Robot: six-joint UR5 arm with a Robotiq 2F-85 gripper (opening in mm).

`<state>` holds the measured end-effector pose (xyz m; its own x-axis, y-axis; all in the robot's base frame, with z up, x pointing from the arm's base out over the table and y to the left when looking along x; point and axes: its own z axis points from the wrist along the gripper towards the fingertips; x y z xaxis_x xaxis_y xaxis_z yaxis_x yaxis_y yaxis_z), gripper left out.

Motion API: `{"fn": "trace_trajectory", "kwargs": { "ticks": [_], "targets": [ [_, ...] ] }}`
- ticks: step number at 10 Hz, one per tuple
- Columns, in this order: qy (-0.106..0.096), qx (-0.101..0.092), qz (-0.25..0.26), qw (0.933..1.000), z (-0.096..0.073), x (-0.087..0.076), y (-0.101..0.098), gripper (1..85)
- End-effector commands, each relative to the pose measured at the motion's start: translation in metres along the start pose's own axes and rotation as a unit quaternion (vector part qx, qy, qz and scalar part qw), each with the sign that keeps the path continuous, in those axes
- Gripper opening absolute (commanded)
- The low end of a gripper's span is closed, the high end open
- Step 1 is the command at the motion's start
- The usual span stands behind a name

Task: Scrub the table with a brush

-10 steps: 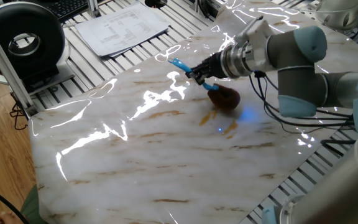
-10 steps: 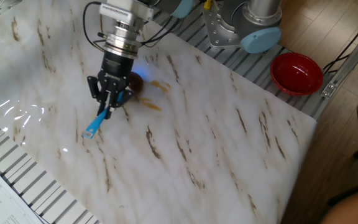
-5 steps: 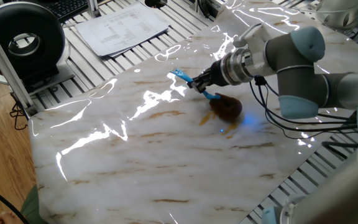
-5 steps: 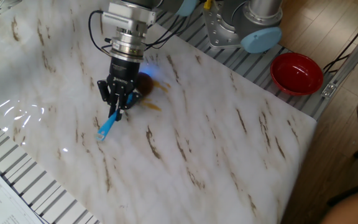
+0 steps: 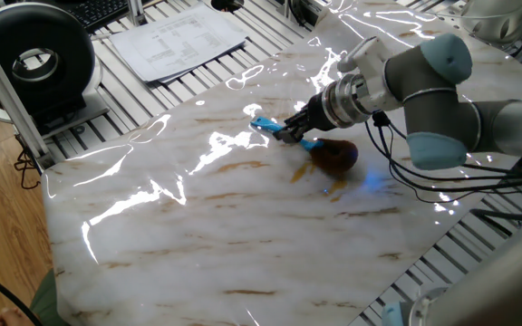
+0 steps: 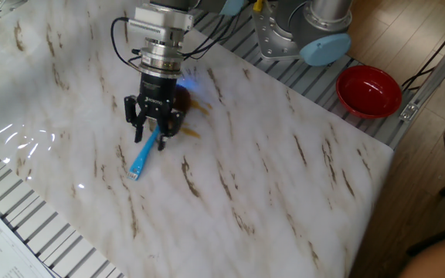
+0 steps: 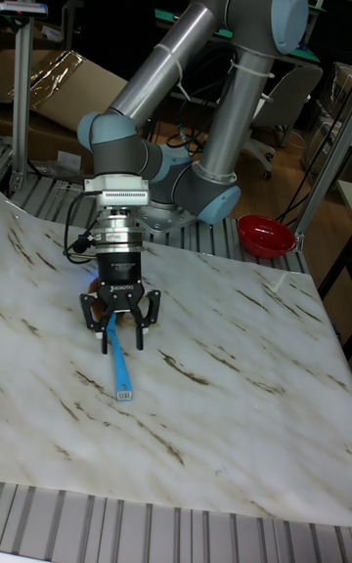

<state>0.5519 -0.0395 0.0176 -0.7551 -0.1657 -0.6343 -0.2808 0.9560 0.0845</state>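
The brush lies low on the marble table (image 5: pixel 188 240), its fuzzy brown head (image 5: pixel 334 156) resting on the surface by an orange-brown stain (image 5: pixel 335 188). My gripper (image 5: pixel 290 130) is open around the thin blue handle (image 5: pixel 265 124), near the middle of its length. In the other fixed view, the gripper (image 6: pixel 154 133) points down at a slant, the handle (image 6: pixel 140 160) sticks out below it, and the head (image 6: pixel 181 100) is mostly hidden behind the wrist. The tall fixed view shows the gripper (image 7: pixel 118 321) with the handle (image 7: pixel 120 365) slanting toward the camera.
A red bowl (image 6: pixel 369 89) sits on the ribbed metal frame beyond the table's corner, near the robot base (image 6: pixel 307 31). A black round device (image 5: pixel 30 56) and printed sheets (image 5: pixel 178 39) lie past the far edge. Cables (image 5: pixel 424 177) trail from the wrist over the table.
The gripper has lowered the brush onto the table and let go of it, and the handle has swung round so its free end points more toward the table's near edge.
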Motion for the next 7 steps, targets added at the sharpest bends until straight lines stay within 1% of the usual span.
{"fn": "trace_trajectory", "kwargs": {
  "ticks": [1,2,3,4,6,7],
  "targets": [
    [0.030,0.010,0.003,0.9995,-0.002,0.007,-0.005,70.3],
    [0.055,0.031,0.005,0.9980,-0.001,0.011,-0.012,69.3],
    [0.079,0.041,0.012,0.9960,0.001,0.011,-0.014,67.7],
    [0.100,0.051,0.017,0.9935,0.001,0.007,-0.018,64.7],
    [0.119,0.050,0.017,0.9915,0.001,-0.001,-0.017,63.0],
    [0.128,0.054,0.017,0.9902,0.002,-0.003,-0.019,62.7]
  ]
}}
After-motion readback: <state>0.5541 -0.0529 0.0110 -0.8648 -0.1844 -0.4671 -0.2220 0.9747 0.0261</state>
